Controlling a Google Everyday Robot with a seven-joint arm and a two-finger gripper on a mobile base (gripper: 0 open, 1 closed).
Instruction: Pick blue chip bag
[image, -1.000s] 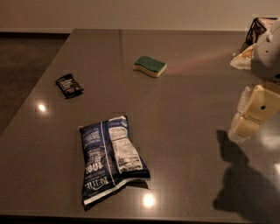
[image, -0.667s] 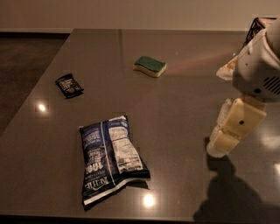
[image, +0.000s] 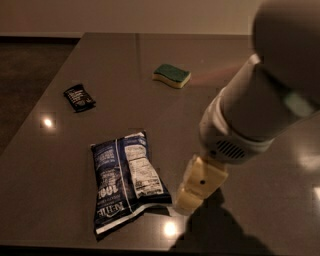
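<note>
The blue chip bag (image: 125, 180) lies flat on the dark table (image: 150, 115) at the front left, with its white nutrition panel and seam stripe facing up. My gripper (image: 192, 197) hangs low over the table just to the right of the bag's lower right corner, close to it. The arm's white and grey body fills the upper right of the view and hides the table behind it.
A small black packet (image: 79, 97) lies at the left of the table. A green-and-yellow sponge (image: 172, 75) lies at the back centre. The table's left edge runs diagonally, with dark floor beyond it. Light glints spot the surface.
My arm has swung in from the right edge toward the left and down. The gripper now sits next to the bag's right side. The bag, packet and sponge have not moved.
</note>
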